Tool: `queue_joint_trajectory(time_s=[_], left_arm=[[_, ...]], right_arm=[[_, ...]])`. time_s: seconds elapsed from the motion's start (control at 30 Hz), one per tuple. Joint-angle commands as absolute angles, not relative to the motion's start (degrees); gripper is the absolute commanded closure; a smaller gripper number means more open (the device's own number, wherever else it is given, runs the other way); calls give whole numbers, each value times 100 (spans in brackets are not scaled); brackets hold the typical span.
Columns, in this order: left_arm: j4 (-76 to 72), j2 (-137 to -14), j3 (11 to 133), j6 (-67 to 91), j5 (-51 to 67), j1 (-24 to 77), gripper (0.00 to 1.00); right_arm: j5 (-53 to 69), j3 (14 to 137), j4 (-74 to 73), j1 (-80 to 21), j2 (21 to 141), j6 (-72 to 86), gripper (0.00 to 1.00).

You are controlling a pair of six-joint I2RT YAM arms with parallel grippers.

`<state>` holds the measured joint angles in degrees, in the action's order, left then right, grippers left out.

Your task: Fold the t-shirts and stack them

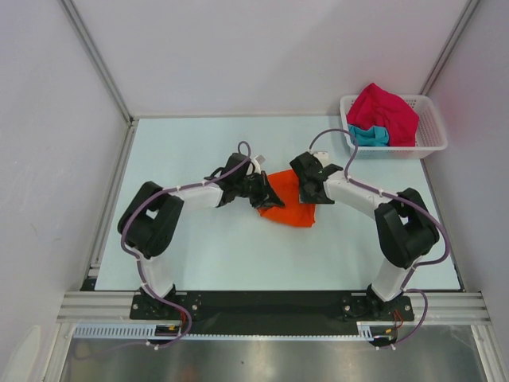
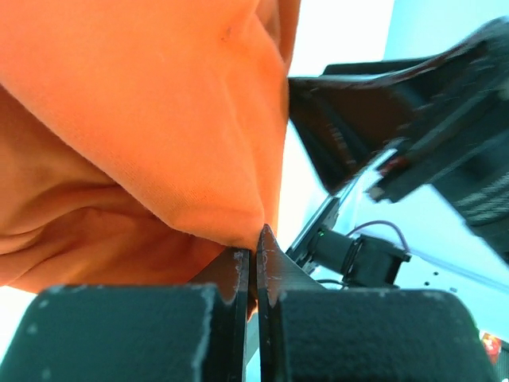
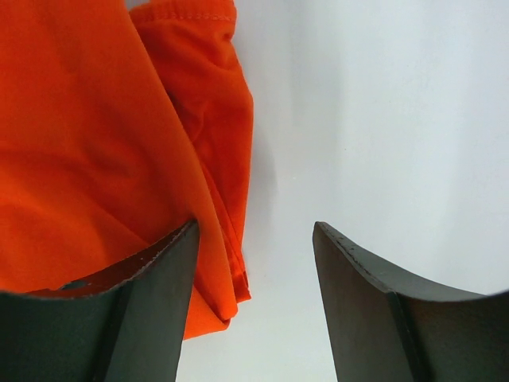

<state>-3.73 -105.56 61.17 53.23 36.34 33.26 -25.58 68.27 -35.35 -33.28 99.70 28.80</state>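
Left tool [image 1: 266, 193], centre frame from above, grips the left edge of the orange t-shirt [image 1: 291, 208], which is bunched on the tabletop [image 1: 223, 247] between both arms. Right tool [image 1: 308, 188] sits at its upper right.

Left wrist view: jaws clamped on an orange fold.

Right wrist view: jaws apart, with the cloth edge at lower left.

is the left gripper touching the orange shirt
Touching. The left wrist view shows the left gripper shut on a fold of the orange shirt.

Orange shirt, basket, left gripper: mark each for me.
orange shirt [image 1: 293, 211], top view, middle of the crumpled cloth.
basket [image 1: 434, 131], top view, right wall.
left gripper [image 2: 256, 253], left wrist view, between the shut fingers' tips, pinching the shirt.
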Motion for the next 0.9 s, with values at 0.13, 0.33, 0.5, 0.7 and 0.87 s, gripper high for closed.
queue_joint_trajectory(time_s=[0.13,0.33,0.5,0.7,0.87], left_arm=[[-510,-10371,5968,5115,3797,3401,81],[-98,-10134,6064,4861,3683,3401,50],[255,-9853,5802,4641,3639,3401,49],[220,-9458,5222,4658,3472,3410,49],[237,-9317,5045,4649,3323,3419,49]], right_arm=[[-2681,6925,-3524,-3419,9641,2936,35],[-2733,7426,-3612,-3410,9948,2743,35],[-2812,8374,-3805,-3410,10379,2427,35],[-2673,9280,-3929,-3410,11021,2285,35],[-2496,9527,-3876,-3489,11486,2320,35]])
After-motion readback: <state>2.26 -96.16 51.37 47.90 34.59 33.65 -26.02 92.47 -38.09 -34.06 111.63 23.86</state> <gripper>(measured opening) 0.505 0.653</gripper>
